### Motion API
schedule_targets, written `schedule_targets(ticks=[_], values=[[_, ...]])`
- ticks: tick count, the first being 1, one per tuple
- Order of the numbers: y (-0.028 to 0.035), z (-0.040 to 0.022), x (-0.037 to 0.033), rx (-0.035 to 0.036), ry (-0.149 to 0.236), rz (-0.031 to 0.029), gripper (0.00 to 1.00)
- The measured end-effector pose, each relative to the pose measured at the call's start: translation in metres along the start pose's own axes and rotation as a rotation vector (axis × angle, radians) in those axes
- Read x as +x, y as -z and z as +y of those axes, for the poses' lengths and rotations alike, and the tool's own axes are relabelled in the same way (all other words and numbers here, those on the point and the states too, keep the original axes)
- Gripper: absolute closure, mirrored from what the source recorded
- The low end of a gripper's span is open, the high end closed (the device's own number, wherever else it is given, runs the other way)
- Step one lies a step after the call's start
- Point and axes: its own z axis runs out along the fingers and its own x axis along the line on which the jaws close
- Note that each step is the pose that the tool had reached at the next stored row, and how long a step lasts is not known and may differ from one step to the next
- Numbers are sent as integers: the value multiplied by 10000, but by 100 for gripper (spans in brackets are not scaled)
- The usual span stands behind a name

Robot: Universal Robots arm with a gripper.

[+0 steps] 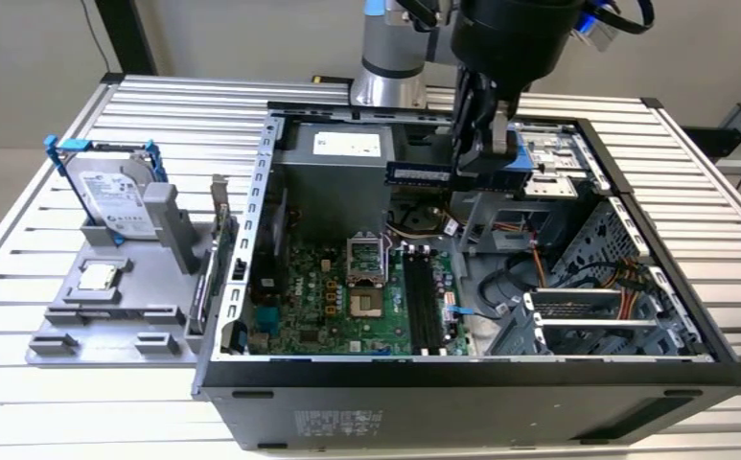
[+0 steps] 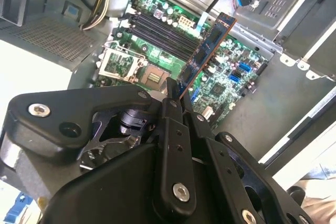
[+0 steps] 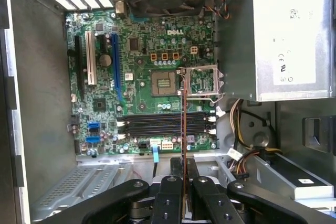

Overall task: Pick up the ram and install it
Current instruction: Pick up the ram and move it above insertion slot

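The claw (image 3: 183, 167) is clamped tight on the middle of the ram (image 3: 183, 124), which sticks out edge-on to both sides of it, held in the air. Beneath the claw, clear of the ram, lie the black memory slots (image 3: 163, 125) of the green motherboard (image 3: 142, 61), with the open CPU socket (image 3: 164, 83) just past them. Well off to the claw's side, outside the computer case (image 1: 473, 369), a hard drive (image 1: 114, 196) stands in a grey holder (image 1: 102, 331)

We see a bench (image 1: 703, 192) of ribbed, matt silvery metal, a case (image 1: 473, 407) of dull grey sheet metal, a motherboard (image 3: 137, 80) with a glossy green face, a ram (image 2: 207, 51) of smooth dark-blue board, and a matt black claw (image 2: 172, 92) with bright metal screws.
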Motion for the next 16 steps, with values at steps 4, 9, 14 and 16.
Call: schedule_targets(ticks=[4, 9, 14, 16], values=[[0, 0, 0, 1, -177, -2, 100], [0, 0, 0, 2, -412, -3, 100], [0, 0, 0, 4, -651, -5, 100], [0, 0, 0, 4, -743, -7, 100]])
